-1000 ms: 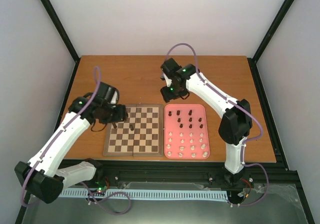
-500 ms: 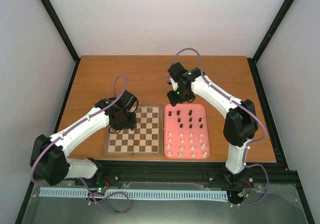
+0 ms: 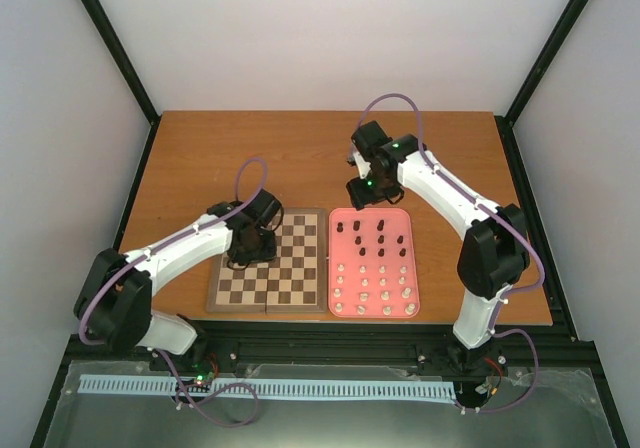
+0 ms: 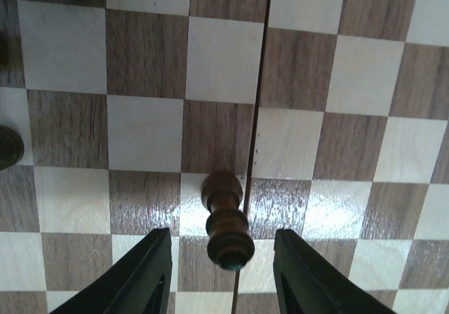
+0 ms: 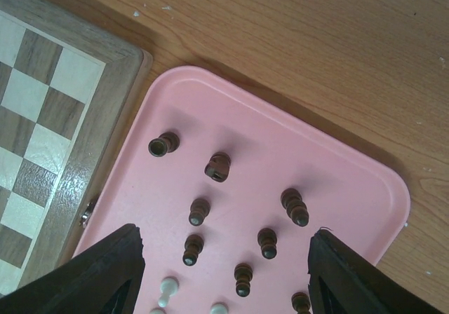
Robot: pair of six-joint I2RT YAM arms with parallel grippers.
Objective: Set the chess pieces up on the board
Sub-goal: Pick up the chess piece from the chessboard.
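Between the black fingers [image 4: 144, 279] of the left claw [image 4: 222, 258]: one dark brown turned wooden chess piece [image 4: 226, 219], on the square wooden chessboard of light and dark brown squares [image 4: 337, 76], just beside its centre fold seam [image 4: 262, 83]. Claw apart, a strip of board showing on each side of the piece, neither finger touching it. Upright or lying: cannot tell. Ahead of this claw and off to its left, at the edge of the wrist view: two further dark pieces [image 4: 8, 148] on the board, mostly cut off.

Below the right claw [image 5: 224, 233]: pink rectangular plastic tray [image 5: 337, 181], just beside the board's brown border [image 5: 105, 111], on the brown wooden table [image 5: 316, 48]. Claw wide apart, nothing between its fingers. Ahead of that claw, on the tray: dark brown pieces [image 5: 217, 165], spaced apart from one another. Nearer that claw: cream-white pieces [image 5: 167, 286], only their tops in the wrist view; in the top view, several rows of them across the tray's near half.
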